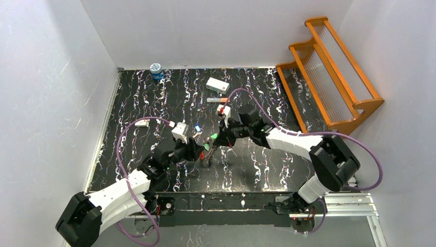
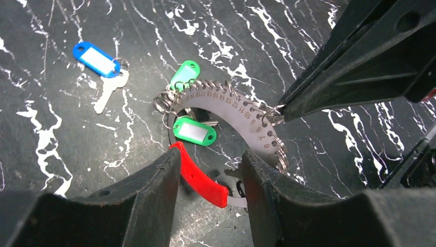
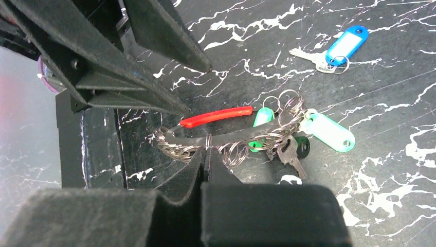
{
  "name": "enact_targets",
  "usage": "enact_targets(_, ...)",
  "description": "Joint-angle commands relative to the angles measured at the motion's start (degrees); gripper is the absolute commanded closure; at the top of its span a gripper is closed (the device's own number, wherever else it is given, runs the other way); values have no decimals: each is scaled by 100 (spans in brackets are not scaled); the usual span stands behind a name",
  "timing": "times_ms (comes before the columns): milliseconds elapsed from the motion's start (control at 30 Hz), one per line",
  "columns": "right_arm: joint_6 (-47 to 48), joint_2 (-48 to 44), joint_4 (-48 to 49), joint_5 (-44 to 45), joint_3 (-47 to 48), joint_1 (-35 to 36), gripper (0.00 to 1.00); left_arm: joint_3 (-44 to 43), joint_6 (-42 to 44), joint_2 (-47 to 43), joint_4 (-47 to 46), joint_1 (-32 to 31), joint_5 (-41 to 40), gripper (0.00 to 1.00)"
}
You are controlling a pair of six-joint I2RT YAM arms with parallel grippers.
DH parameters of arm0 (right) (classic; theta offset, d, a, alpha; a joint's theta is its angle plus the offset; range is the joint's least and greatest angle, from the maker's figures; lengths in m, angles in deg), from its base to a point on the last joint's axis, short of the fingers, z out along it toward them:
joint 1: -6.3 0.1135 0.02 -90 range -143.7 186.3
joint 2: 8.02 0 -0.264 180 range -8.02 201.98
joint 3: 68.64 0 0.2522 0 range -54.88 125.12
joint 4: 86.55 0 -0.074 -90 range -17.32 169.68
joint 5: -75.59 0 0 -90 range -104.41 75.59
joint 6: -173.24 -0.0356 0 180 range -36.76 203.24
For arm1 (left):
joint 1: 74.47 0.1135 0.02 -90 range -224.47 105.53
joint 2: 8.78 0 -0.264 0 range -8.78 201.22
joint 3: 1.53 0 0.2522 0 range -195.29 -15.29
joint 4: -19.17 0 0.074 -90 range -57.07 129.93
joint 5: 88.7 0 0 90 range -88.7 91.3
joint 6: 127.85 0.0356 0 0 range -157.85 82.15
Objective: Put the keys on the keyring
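The keyring point(image 2: 226, 105), a numbered grey loop with a red grip and green tags point(image 2: 194, 131), was pinched by the right gripper point(image 3: 204, 154). The left gripper point(image 2: 211, 157) was held spread astride its red grip. The blue-tagged key point(image 2: 110, 87) was left near it.

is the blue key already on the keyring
No, the blue key lies by itself on the table, well apart from the keyring.

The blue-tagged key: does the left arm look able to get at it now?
Probably yes. The blue-tagged key lies alone on bare table, apart from the keyring; nothing stands between it and the left gripper, open over the ring's red part.
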State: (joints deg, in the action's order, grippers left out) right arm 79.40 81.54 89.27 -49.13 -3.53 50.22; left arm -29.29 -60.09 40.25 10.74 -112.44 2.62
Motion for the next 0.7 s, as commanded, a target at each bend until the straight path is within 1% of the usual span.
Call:
enact_targets(0, 139, -463, 1441, -225, -554, 20, 99, -44, 304, 6, -458, 21, 429, 55)
enact_targets(200, -80, -792, 2514, -286, -1150, 12, 99, 66, -17, 687, -1386, 22, 1155, 63)
enact_targets(300, -303, -879, 3001, -302, -1407, 10, 99, 23, -44, 1034, -1662, -13, 1408, 65)
enact_targets(467, -824, -991, 4175, -245, -1877, 0, 99, 117, 65, 1247, -2286, -215, 1608, 65)
enact_targets(533, -935, -1011, 4561, -212, -2016, 0, 99, 157, 206, 1190, -2411, -291, 1634, 63)
enact_targets(667, -970, -1041, 4785, -264, -2130, 2, 99, 374, 520, 879, -2727, -342, 1604, 57)
